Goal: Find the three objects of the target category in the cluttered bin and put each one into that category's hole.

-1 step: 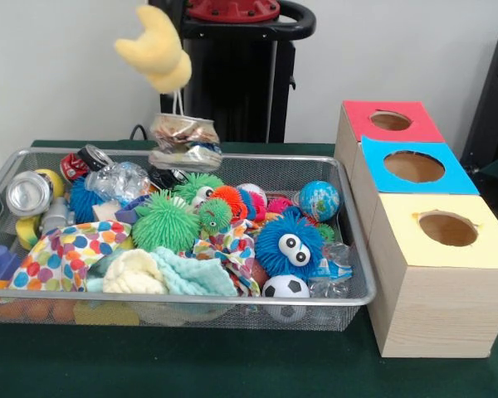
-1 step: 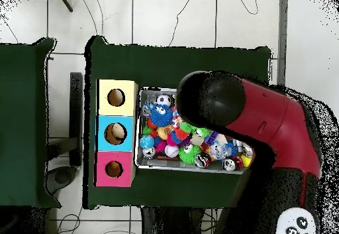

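Yellow plush moon toy hangs above the wire mesh bin (image 1: 232, 298), back-left side, with a crushed silver-and-tan drink can (image 1: 183, 139) dangling under it on thin lines or prongs; can't tell how wide the fingers stand or whether they pinch the can directly, so grip state unclear. Can is lifted clear of the clutter, just above the bin's far rim, well apart from the three boxes. Likely light, thin metal, already dented, slick surface with sharp folds; would swing easily, best taken across the flattened middle. More crushed cans sit in the bin's far-left corner, e.g. red-and-black crushed can (image 1: 83, 162). Judging by that, cans are the target category; which hole is theirs isn't shown. Front view shows can, moon toy, and holes in the red-topped box (image 1: 390, 121), blue-topped box (image 1: 413, 167), yellow-topped wooden box (image 1: 448, 229). Overhead view has the red and black arm (image 2: 265, 122) covering the bin's middle, hiding gripper and can, but shows the boxes lined up touching the bin's short side.
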You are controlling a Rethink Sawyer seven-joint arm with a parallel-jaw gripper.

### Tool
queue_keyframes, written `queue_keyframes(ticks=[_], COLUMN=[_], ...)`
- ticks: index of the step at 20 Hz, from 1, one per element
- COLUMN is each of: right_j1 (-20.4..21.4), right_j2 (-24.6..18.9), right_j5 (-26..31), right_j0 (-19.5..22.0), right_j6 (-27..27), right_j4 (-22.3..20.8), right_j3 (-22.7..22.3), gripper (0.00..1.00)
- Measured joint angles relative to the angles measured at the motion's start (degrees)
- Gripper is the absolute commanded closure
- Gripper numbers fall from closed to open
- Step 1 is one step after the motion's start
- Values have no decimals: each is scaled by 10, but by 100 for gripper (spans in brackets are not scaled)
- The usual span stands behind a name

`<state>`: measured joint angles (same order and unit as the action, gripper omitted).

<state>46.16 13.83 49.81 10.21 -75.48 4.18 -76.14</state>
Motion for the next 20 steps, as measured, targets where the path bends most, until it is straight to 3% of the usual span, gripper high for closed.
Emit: queue_keyframes(ticks=[13, 20], right_j1=[-14, -31], right_j2=[-1, -1], right_j5=[4, 95], right_j0=[0, 14], right_j6=[0, 0], right_j4=[4, 3], right_j3=[0, 19], gripper=[100, 100])
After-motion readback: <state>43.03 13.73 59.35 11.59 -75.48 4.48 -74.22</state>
